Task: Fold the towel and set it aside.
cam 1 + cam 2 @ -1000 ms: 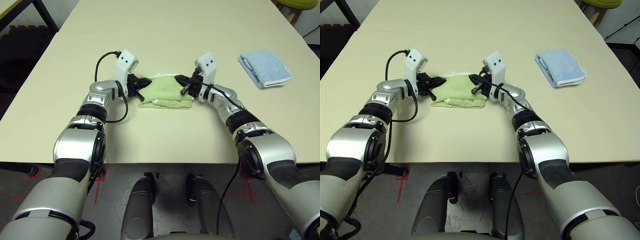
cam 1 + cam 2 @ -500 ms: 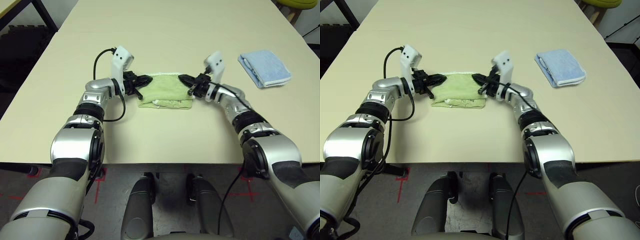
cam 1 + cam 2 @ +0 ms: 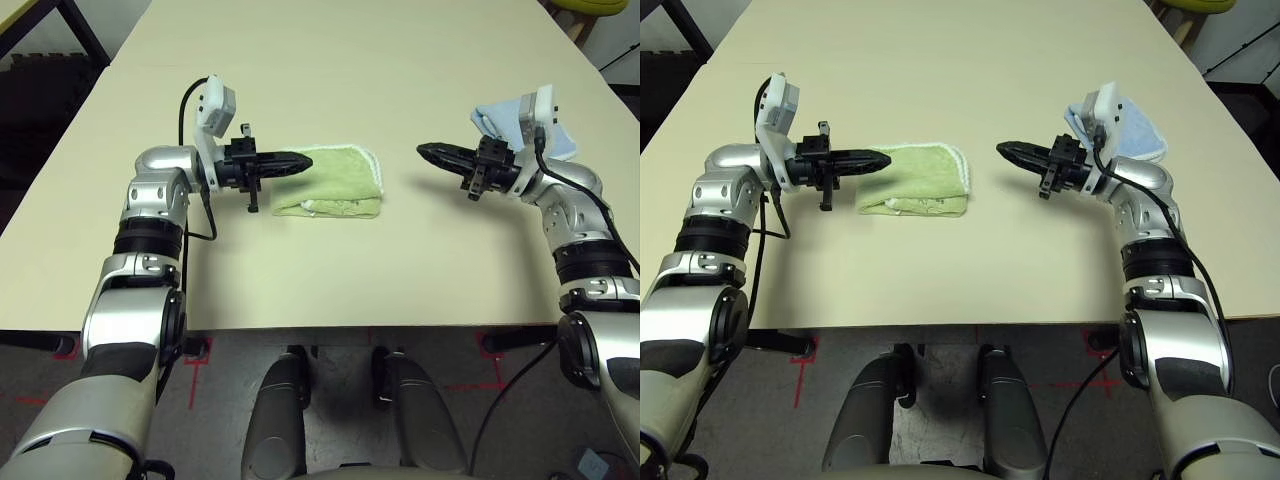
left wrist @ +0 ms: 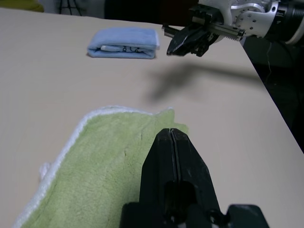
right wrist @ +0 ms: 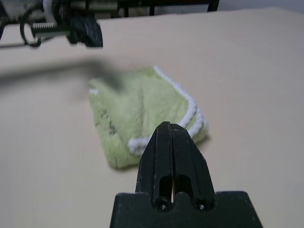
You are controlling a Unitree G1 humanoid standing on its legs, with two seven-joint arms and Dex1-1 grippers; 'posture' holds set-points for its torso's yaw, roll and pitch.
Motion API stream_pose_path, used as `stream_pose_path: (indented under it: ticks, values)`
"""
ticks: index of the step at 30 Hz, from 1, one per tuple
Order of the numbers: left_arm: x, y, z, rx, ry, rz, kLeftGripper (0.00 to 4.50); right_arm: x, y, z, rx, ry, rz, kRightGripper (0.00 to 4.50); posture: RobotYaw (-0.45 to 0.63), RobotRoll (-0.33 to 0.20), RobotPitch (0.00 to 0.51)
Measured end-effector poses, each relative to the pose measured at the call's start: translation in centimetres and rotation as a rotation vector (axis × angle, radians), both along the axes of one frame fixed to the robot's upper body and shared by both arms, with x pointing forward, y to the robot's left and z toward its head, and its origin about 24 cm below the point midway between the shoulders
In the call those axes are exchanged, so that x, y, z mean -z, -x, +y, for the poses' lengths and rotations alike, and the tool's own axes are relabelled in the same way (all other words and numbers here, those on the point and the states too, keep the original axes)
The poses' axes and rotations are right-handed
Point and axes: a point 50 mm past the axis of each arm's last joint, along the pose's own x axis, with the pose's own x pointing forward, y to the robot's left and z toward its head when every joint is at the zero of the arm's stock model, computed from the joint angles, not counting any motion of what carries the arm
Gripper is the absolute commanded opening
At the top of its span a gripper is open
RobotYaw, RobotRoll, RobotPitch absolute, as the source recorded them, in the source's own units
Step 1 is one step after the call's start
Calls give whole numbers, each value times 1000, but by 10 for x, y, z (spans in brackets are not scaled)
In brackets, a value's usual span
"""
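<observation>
The light green towel (image 3: 338, 178) lies folded in a small rectangle on the table's middle, its white edging showing at the right and back. My left gripper (image 3: 307, 160) is shut and empty, its tip hovering just over the towel's left end (image 4: 95, 166). Well off to the right of the towel (image 5: 137, 107), my right gripper (image 3: 423, 151) is shut and holds nothing, pointing back toward it with bare table between them.
A smaller light blue folded cloth (image 4: 123, 42) lies at the right rear of the cream table (image 3: 320, 270), partly hidden behind my right wrist. Dark floor and black furniture legs lie beyond the table's left edge.
Both grippers have drawn back from the towel's ends, the left outward to the left, the right far to the right. Both stayed shut. The towel stays folded.
</observation>
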Motion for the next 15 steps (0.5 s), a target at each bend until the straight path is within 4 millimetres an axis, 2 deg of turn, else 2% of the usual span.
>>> stream_pose_path:
  ticks: [6,14,15]
  values:
    - [25,9,10,37,-94,47,60,18,4,-9,-3,117,50,0,-12,0,191]
    - [24,11,12,50,-117,20,60,22,4,-12,1,131,51,0,-11,0,191]
    - [24,11,12,51,-116,19,220,23,4,-12,1,131,51,232,-11,0,191]
